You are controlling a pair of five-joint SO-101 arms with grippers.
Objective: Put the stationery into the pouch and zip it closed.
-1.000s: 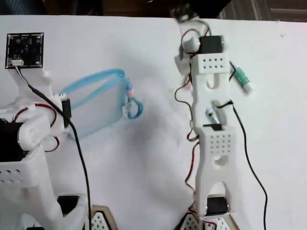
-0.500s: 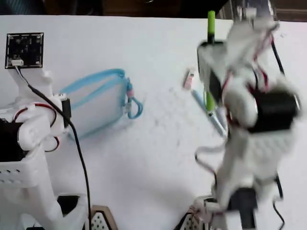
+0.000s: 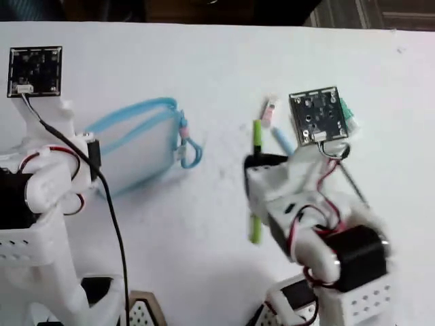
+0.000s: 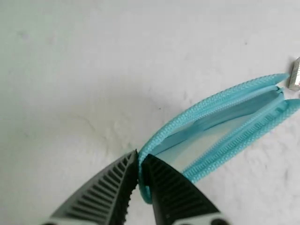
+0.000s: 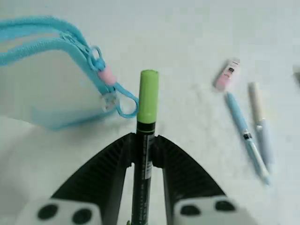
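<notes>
A clear pouch point(image 3: 136, 146) with a light-blue zipper lies on the white table, its mouth unzipped point(image 4: 225, 126). My left gripper point(image 4: 139, 171) is shut on the pouch's zipper edge at its near corner. My right gripper point(image 5: 143, 145) is shut on a green marker point(image 5: 146, 122), which points toward the table's far side; in the high view the marker point(image 3: 257, 183) hangs to the right of the pouch's blue loop point(image 3: 192, 153). A pink eraser point(image 3: 270, 111), a blue pen point(image 5: 246, 136) and a pale pen point(image 5: 260, 129) lie on the table beyond.
A green-and-white item point(image 3: 348, 115) lies at the right, partly behind the right wrist camera board point(image 3: 316, 115). Bare white table spreads between the pouch and the right arm. A dark edge runs along the table's far side.
The right arm pulled back from the far side and swung toward the table's middle, carrying the green marker closer to the pouch. The left arm and pouch stayed still.
</notes>
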